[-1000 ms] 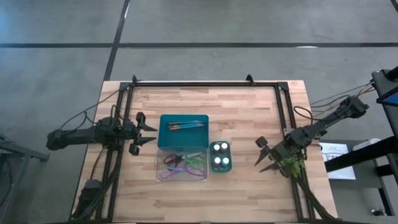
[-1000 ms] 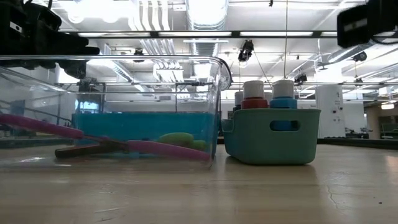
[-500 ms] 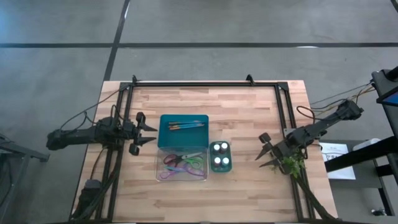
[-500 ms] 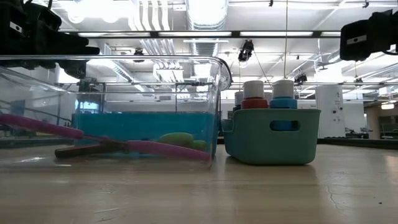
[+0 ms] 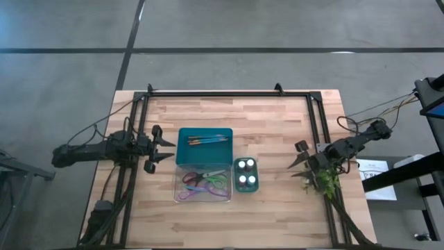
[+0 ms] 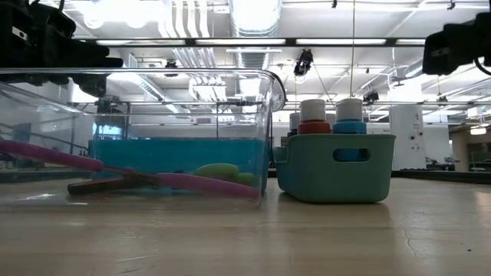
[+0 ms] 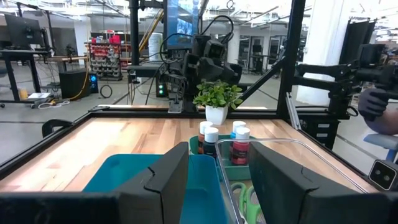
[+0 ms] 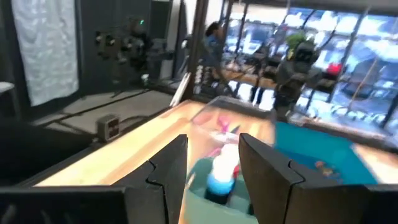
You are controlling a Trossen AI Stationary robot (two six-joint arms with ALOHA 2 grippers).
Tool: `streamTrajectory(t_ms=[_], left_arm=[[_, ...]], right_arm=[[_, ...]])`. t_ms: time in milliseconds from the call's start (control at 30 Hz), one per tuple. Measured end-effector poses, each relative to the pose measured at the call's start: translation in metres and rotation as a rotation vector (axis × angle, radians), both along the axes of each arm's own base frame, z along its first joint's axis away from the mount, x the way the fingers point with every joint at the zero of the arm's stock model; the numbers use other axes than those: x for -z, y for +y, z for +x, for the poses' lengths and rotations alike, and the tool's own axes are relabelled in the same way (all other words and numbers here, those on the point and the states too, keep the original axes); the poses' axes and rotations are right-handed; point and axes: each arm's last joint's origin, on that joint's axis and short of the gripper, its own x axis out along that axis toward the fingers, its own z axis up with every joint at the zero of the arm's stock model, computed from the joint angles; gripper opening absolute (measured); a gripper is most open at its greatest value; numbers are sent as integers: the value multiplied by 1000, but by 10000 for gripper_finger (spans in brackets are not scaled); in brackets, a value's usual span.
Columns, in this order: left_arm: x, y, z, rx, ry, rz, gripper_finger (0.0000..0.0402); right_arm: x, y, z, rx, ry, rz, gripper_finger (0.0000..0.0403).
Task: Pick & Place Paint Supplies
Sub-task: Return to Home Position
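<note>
Several thin brushes [image 5: 208,139] lie in a teal tray [image 5: 186,157] at mid-table. Several scissors [image 5: 203,182] lie in a clear container [image 5: 176,196] on its near side; a purple handle [image 6: 176,182] rests on the container's floor. White-capped paint bottles [image 5: 245,175] stand upright in a small teal bin [image 6: 334,169]. My left gripper [image 5: 173,150] hangs level and open just left of the tray, nothing between its fingers [image 7: 166,180]. My right gripper [image 5: 297,163] is open, level and holding nothing, right of the bin.
A green potted plant [image 5: 324,182] stands by the right arm's base at the table's right edge. A black frame rail [image 5: 229,92] runs along the far edge and down both sides. Bare wood lies between the bin and my right gripper. A person's hand [image 7: 373,102] shows beyond the table.
My right gripper has moved toward the table's far edge, sinking a little and tipping up from a downward slant to level. Its finger gap looks the same. The left arm and all supplies have kept still.
</note>
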Motion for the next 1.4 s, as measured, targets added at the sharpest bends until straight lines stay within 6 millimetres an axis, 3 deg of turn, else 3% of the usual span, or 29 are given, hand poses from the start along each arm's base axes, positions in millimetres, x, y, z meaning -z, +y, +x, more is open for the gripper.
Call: streamTrajectory(t_ms=[567,1133,1400], left_arm=[[0,0,0,0,0,0,173],[0,0,0,0,2,0,173],[0,0,0,-1,2,-1,173]], right_arm=[[5,2,2,-93,29,-66,143],[2,-30,9,262,31,0,143],[2,-38,9,342,30,-2,143]])
